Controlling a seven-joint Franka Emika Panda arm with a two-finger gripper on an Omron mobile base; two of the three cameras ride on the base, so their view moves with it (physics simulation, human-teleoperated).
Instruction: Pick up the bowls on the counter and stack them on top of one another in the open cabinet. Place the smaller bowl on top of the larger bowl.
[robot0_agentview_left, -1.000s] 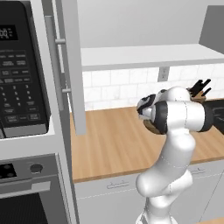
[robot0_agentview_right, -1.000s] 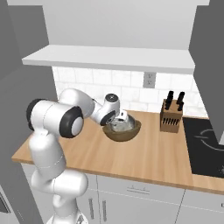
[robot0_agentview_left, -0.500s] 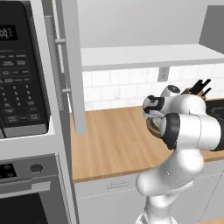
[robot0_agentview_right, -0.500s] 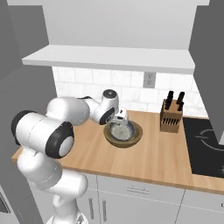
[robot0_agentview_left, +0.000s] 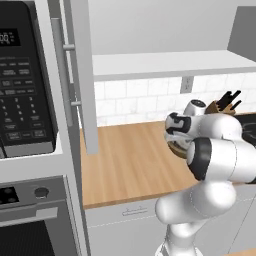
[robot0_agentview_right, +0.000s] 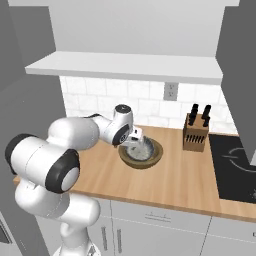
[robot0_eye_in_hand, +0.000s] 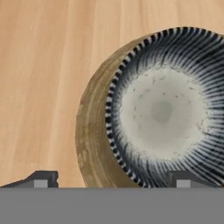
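On counter (robot0_agentview_right: 180, 180), small grey bowl (robot0_eye_in_hand: 164, 109) sits inside big brown bowl (robot0_eye_in_hand: 94, 127). My claw (robot0_eye_in_hand: 111, 177) spread wide above, holding nothing.

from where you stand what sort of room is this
A home kitchen, rendered: a microwave above an oven, a wood-grain counter with a knife block, and a black cooktop beside it.

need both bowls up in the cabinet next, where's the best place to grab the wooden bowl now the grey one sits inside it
Probably the wooden bowl's exposed rim, from above: one finger outside the wall, the other in the gap beside the grey bowl. The grey bowl sits off-centre, leaving the widest bare crescent of wood on the side nearest the open gripper. Its shallow, wide shape rules out spanning it.
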